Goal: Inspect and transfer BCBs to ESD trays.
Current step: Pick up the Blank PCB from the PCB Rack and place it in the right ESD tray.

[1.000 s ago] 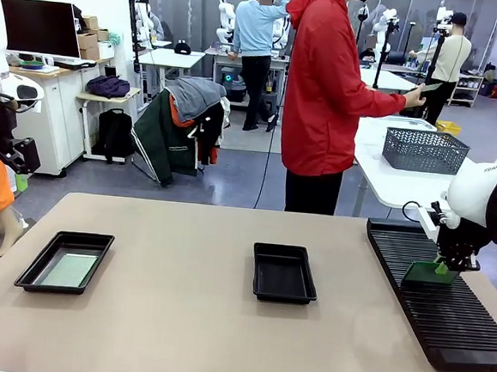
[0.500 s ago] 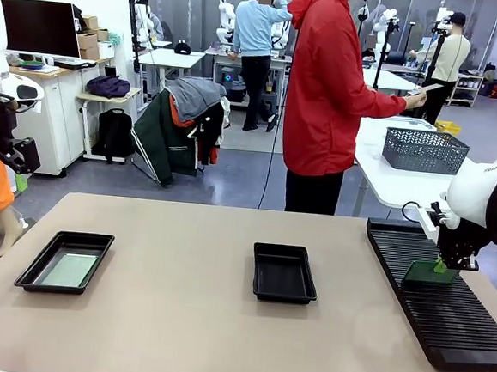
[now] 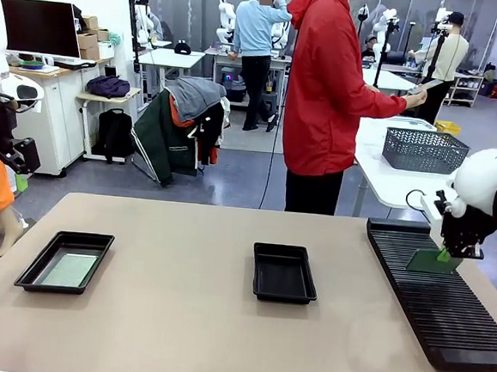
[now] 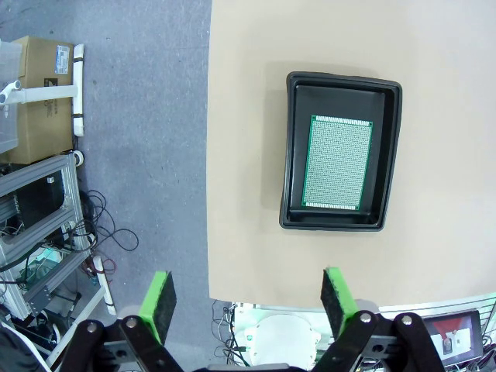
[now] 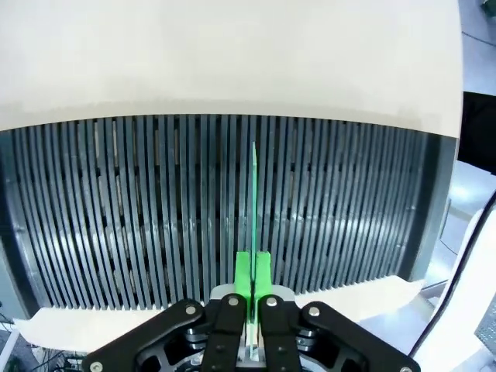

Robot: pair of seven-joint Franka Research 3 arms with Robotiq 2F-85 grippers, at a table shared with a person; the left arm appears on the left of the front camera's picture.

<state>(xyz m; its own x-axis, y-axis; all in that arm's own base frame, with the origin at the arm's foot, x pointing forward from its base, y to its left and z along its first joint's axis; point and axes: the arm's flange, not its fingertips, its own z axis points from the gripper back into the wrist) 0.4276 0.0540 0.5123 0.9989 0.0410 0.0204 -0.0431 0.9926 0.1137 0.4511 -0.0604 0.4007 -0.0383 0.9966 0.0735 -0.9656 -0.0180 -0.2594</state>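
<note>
A long black slotted rack [image 3: 436, 317] lies at one end of a tan table [image 3: 176, 335]. Above the rack's far half hangs the right gripper [image 3: 444, 250]. Its green pads [image 5: 243, 271] are pinched tight on the top edge of a thin green BCB [image 3: 430, 261]. The board hangs upright, in line with the rack's slots. From the right wrist it appears edge-on, as a fine green line over the ribs. Whether its lower edge is clear of the slots cannot be told.

Well left of the rack, mid-table, sits a black ESD tray [image 3: 284, 275]. At the table end farthest from the rack, a second ESD tray [image 4: 293, 163] holds another BCB [image 4: 337, 163] flat on its floor. The left gripper [image 4: 248, 298] hovers high over that end, jaws spread wide, gripping nothing.

Beyond the rack's far end, a person in a red top [image 3: 325, 89] stands sideways by a grey wire basket [image 3: 423, 151].
</note>
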